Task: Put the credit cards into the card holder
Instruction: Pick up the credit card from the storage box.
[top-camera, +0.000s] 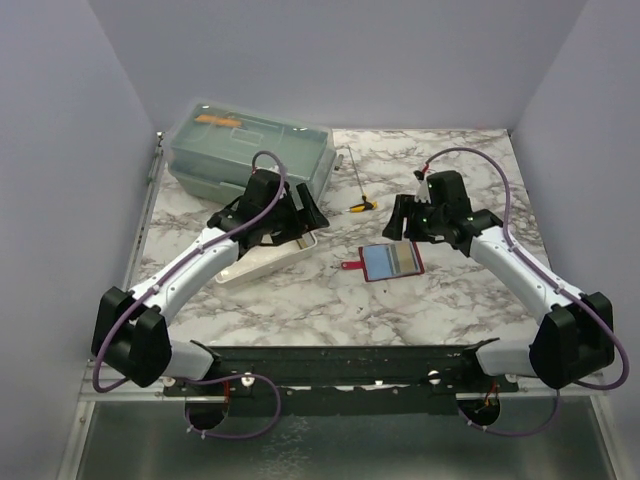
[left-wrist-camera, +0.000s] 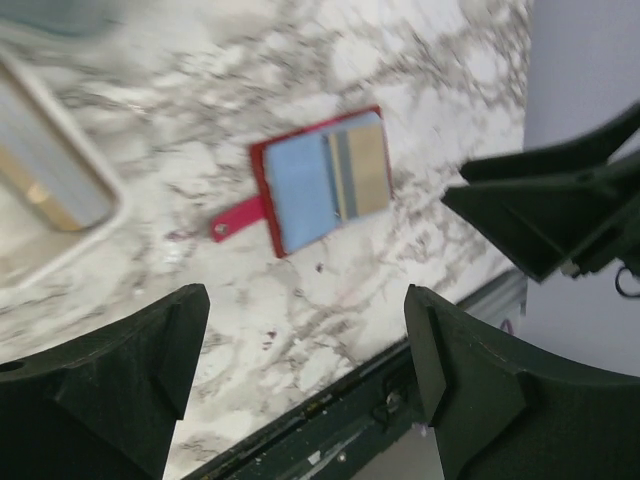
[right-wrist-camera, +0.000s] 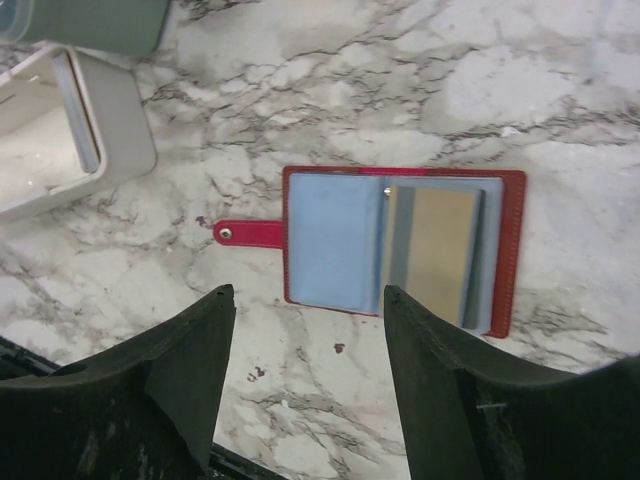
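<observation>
left hand (left-wrist-camera: 300, 335), right hand (right-wrist-camera: 307, 300) spread, empty; card holder (top-camera: 392, 261) lies open, long axis left-right, strap (right-wrist-camera: 248, 233) pointing left.

**Robot, two arms, matched pair.**
- Left arm (top-camera: 190, 270), right arm (top-camera: 510, 265): white tapered link shells between blocky black joint housings. The largest housings (top-camera: 130, 335) are at the shoulders.
- Cable (top-camera: 265, 160): purple, one to each arm, arching off the wrist and looping out again at the shoulder. Further purple loops hang under the rail.
- Rail (top-camera: 340, 365): dark flat bar joining both bases, with pale round screw heads and small red details near each end.
- Left claw (left-wrist-camera: 305, 300), right claw (right-wrist-camera: 307, 295): two matte black fingers (left-wrist-camera: 110, 380) each, thick at the root and wedge-shaped at the tip.
</observation>
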